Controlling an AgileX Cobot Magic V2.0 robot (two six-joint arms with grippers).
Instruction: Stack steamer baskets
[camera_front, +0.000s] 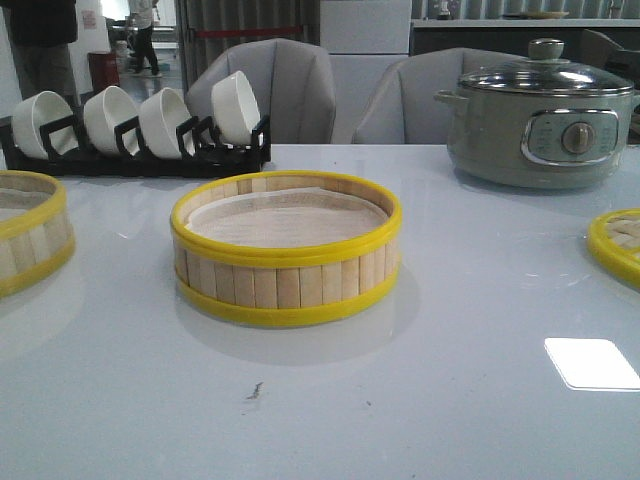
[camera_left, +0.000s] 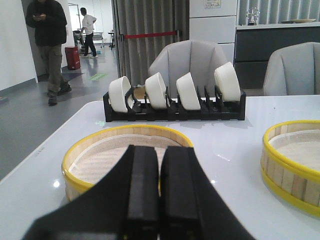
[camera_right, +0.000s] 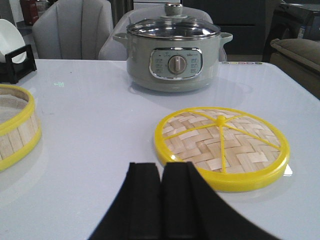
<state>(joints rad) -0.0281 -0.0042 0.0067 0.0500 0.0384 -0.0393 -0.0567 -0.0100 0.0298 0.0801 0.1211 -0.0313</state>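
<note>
Two claws: both empty, neither touching anything on the worktop.
Left claw (camera_left: 160, 200): black fingers nearly closed with a small gap, holding nothing; it hangs just short of the near rim of the left basket, likely a rest pose ahead of a pick.
Right claw (camera_right: 161, 200): fingers likewise nearly closed and empty, poised in front of the lid.
Left basket (camera_left: 127, 155): at the left edge of the worktop, cut off in the front view; it sits flat and alone, so it looks like the piece to be lifted.
Middle basket (camera_front: 286, 250): in the centre of the worktop, well apart from the other one, flat and upright; judged the natural base for the stack, since either arm can reach it.
Basket looks: shallow rings of pale bamboo slats, bright yellow bands top and bottom, a pale liner inside, alike in size.
Lid (camera_right: 221, 145): flat woven bamboo with a yellow rim and small knob, lying near the right edge.
Pot (camera_front: 540, 115): grey-green with a glass cover, at the far right corner.
Bowl rack (camera_front: 135, 125): black, with four white bowls on edge, along the far left edge.
Progress: nothing is stacked yet.
</note>
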